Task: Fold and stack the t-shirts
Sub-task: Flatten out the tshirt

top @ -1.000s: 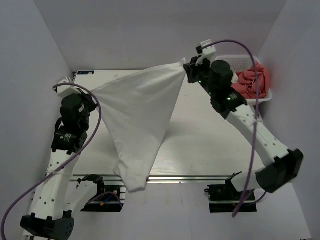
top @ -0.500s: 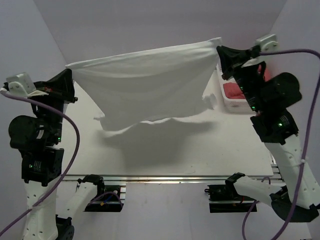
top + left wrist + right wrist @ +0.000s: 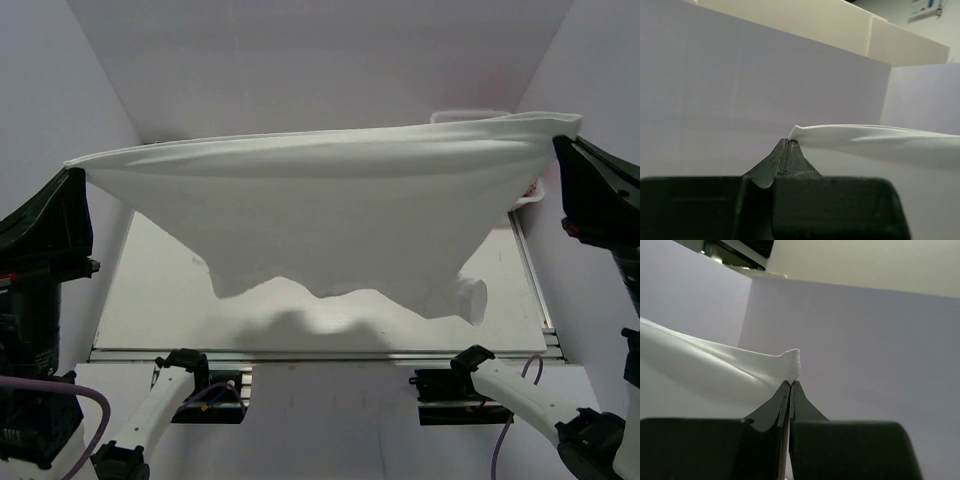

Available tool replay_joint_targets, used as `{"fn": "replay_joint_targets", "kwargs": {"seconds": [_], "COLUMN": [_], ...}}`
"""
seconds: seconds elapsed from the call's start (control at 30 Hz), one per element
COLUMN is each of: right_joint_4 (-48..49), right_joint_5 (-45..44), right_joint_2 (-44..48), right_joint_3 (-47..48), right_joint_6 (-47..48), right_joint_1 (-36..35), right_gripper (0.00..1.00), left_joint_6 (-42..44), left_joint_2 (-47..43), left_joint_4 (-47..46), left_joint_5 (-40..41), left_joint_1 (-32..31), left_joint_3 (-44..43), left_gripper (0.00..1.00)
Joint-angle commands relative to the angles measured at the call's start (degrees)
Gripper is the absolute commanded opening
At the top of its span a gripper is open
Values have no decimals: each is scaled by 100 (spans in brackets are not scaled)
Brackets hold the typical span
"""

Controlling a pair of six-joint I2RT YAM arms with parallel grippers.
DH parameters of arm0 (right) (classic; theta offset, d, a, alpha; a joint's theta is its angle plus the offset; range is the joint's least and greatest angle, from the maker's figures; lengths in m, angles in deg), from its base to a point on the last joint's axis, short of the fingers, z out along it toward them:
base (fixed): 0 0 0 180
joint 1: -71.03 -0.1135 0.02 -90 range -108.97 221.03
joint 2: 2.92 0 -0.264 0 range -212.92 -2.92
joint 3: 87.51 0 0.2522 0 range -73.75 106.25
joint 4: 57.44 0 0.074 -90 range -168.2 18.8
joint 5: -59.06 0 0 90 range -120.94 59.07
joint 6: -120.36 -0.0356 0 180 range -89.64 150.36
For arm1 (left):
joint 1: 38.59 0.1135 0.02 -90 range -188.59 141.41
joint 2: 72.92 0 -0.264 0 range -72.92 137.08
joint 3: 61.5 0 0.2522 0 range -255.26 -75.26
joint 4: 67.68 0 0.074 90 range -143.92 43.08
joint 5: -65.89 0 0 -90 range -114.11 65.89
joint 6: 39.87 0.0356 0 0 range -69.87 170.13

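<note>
Two grippers are sharing the load at this moment. On the left, the left gripper (image 3: 788,143) is pinching one corner of the white t-shirt (image 3: 330,200), with its jaws closed flat on the cloth edge. The shirt is hanging spread between the arms, well clear of the table (image 3: 140,300). Its top edge is running nearly taut and its lower part is sagging, with a sleeve (image 3: 468,298) dangling low toward the right. On the right, the right gripper (image 3: 790,384) is clamping the opposite corner in the same manner, jaws closed on the fabric. Only a bit of the coral-pink shirts is showing; the spread cloth is covering most of that side. The step in hand appears to be opening out the garment before laying it flat. The next move is likely calling for both arms to descend together under equal tension, so that the cloth lands smooth and square for folding.
</note>
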Motion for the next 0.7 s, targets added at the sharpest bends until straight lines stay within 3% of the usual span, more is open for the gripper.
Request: {"fn": "replay_joint_targets", "kwargs": {"seconds": [0.0,0.23,0.33,0.43,0.6,0.67], "right_joint_4": [-23,3,319,793,2489,2918], "right_joint_5": [106,27,-157,-1040,-2413,-2871], "right_joint_2": [351,572,668,599,170,-34], "right_joint_3": [15,-451,-1204,-2023,-3909,-4255], "right_joint_6": [-64,-161,-152,-65,313,349], "right_joint_1": [24,24,24,15,24,15], "right_gripper": [0,0,0,0,0,0], "left_joint_6": [96,43,-10,-123,-238,-300], "left_joint_2": [-141,-326,-256,-63,402,832], "left_joint_4": [259,207,85,-143,-802,-882], "left_joint_5": [-215,-295,-347,-278,47,319], "left_joint_1": [90,90,90,90,90,21], "left_joint_3": [-235,45,414,1132,2338,2743], "left_gripper": [0,0,0,0,0,0]}}
